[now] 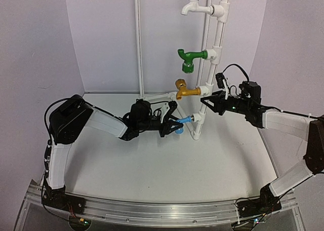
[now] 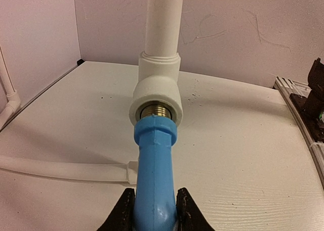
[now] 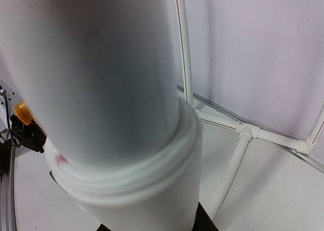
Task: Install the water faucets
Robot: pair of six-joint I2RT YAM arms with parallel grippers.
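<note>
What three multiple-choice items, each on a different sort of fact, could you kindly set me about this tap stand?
1. Where is the blue tap?
A at the lowest fitting of the white pipe
B flat on the table
C at the pipe's top end

2. How many taps show in the top view?
A two
B four
C six

3. What is the left gripper doing?
A standing open
B shut on nothing
C shut on the blue tap

Answers:
1 A, since its end meets the fitting's brass thread.
2 B, since there are the white tap, green tap, gold tap and the blue one.
3 C, since it clamps the tap from both sides.
</note>
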